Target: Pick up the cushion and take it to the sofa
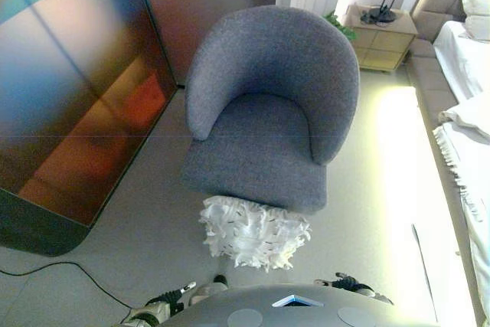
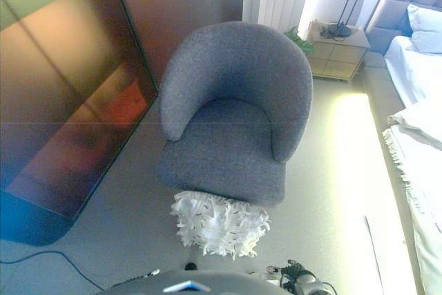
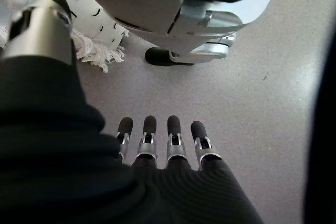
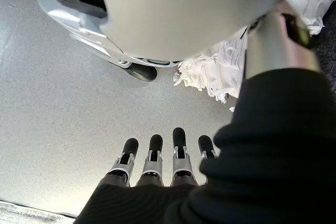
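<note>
A white shaggy cushion point(image 1: 254, 232) lies on the floor against the front of a grey tub armchair point(image 1: 268, 105). It also shows in the right eye view point(image 2: 219, 224), in the left wrist view point(image 3: 92, 40) and in the right wrist view point(image 4: 220, 69). My left hand point(image 3: 163, 140) hangs low by my side, fingers straight, holding nothing; it shows at the bottom of the left eye view point(image 1: 164, 308). My right hand point(image 4: 163, 156) hangs likewise, fingers straight and empty, low in the left eye view point(image 1: 352, 285).
A large glossy dark panel point(image 1: 69, 89) stands to the left. A bed with white bedding point(image 1: 467, 120) runs along the right. A wooden nightstand point(image 1: 380, 38) with a lamp stands at the back right. A black cable point(image 1: 53, 269) lies on the floor at the lower left.
</note>
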You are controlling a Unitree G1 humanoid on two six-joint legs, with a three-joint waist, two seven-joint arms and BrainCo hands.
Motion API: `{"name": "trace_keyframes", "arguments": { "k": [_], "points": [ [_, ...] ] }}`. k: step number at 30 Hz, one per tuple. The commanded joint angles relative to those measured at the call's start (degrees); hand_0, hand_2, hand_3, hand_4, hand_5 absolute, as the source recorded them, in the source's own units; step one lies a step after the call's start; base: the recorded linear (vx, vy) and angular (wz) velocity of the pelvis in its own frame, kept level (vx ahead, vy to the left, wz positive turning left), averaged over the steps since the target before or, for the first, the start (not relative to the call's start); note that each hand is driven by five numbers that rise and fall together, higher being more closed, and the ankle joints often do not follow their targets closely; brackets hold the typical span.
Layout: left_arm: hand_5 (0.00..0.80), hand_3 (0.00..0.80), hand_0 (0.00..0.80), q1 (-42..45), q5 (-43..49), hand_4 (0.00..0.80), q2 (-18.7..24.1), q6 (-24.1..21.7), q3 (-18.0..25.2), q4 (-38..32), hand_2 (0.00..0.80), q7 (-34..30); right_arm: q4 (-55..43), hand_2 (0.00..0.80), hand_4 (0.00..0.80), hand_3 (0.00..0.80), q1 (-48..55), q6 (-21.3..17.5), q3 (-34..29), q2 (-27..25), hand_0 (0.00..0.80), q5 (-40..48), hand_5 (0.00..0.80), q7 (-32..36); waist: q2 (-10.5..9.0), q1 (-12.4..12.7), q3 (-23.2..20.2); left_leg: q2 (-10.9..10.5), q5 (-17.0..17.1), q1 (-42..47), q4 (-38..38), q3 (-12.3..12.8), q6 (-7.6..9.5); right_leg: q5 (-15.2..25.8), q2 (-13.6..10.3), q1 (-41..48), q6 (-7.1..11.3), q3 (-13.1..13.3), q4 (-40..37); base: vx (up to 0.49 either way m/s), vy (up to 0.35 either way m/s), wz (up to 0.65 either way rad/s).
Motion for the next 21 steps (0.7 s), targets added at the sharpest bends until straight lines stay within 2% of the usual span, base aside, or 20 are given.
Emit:
{"name": "trace_keyframes", "arguments": {
  "k": [1, 2, 7, 11, 21],
  "points": [
    [0.0, 0.0, 0.0, -3.76, 0.21, 0.0, -1.46, -0.71, -0.77, 3.79, 0.0, 1.03, 3.65, 0.0, 0.0, 0.0, -2.46, 0.22, 1.72, 0.58, 0.0, -0.23, 0.0, -0.31, -1.46, 0.7, 0.85, -2.27, -4.95, 1.96, 0.09, -0.14, 2.37, 1.75, -1.01, -2.29, 2.05, 1.79, 0.15, 0.0, 0.0, 0.0],
    [0.0, 0.0, 0.0, -3.78, -0.38, 0.0, -1.47, -1.9, -0.62, 3.8, 0.0, 0.21, 3.69, 0.0, 0.0, 0.0, -2.54, 0.28, 1.69, 0.57, 0.0, -0.24, 0.0, -0.31, -1.45, 0.71, 0.87, -2.27, -4.93, 1.95, 0.09, -0.14, 2.35, 1.8, -1.01, -2.3, 2.09, 1.8, 0.13, 0.0, 0.0, 0.0],
    [0.0, 0.0, 0.0, -3.82, -0.21, 0.0, -1.63, -1.73, -0.44, 3.45, 0.0, -0.2, 3.76, 0.0, 0.0, 0.0, -2.59, -0.19, 1.53, 0.41, 0.0, -0.19, 0.0, -0.16, -1.44, 0.82, 1.1, -2.18, -4.89, 1.89, 0.09, -0.05, 2.27, 1.92, -1.05, -2.36, 2.19, 1.66, 0.12, 0.024, -0.005, 0.0],
    [0.0, 0.0, 0.0, -3.78, -0.58, 0.0, -1.51, -2.79, -0.63, 2.93, 0.0, 1.07, 3.1, 0.0, 0.0, 0.0, -2.98, -2.68, 1.84, 0.04, 0.0, 0.8, 0.0, -1.27, -1.26, 0.91, 2.19, -2.0, -4.38, 1.08, 0.09, 0.08, 2.16, 2.13, -1.2, -3.47, 2.21, 1.73, 0.62, 0.029, -0.003, 0.0],
    [0.0, 0.0, 0.0, -11.82, -7.5, 0.0, -0.56, -10.16, -3.72, -0.69, 0.0, 4.57, -0.63, 0.0, 0.0, 0.0, -12.55, -6.28, 3.28, -3.5, 0.0, 8.36, 0.0, -6.86, 0.61, 1.38, 12.24, -2.49, -1.31, -13.71, 4.45, -1.15, 2.59, 4.17, -1.84, -18.83, 1.1, 3.08, 5.07, -0.173, 0.041, 0.02]
  ]
}}
